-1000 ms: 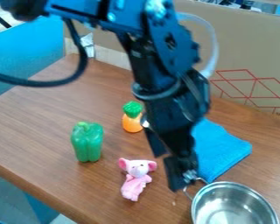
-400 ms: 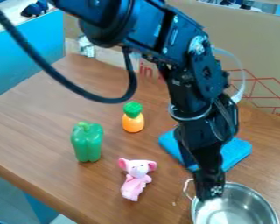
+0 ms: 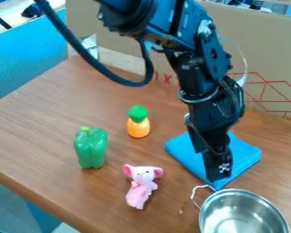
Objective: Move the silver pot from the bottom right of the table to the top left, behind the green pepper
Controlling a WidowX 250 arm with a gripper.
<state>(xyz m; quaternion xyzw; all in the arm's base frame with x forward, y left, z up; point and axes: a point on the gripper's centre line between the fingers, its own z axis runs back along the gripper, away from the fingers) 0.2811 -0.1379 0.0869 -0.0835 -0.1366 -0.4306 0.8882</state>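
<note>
The black gripper (image 3: 217,169) hangs over the near part of the folded blue cloth (image 3: 244,154), just behind the rim of the metal pot (image 3: 242,218). The pot stands at the lower right, with a wire handle on its left side. Left of the gripper lies a pink and white mouse toy (image 3: 140,185). A green bell pepper (image 3: 91,148) is upright at the left. Between pepper and arm is an orange toy with a green top (image 3: 138,123).
A cardboard panel (image 3: 269,54) with red lines walls off the back of the wooden table (image 3: 44,118). A blue panel (image 3: 26,59) borders the left side. The table's front edge runs diagonally at lower left.
The gripper first moved right to over the pot, then back up and slightly left to over the cloth. The toys, pot and cloth have stayed put.
</note>
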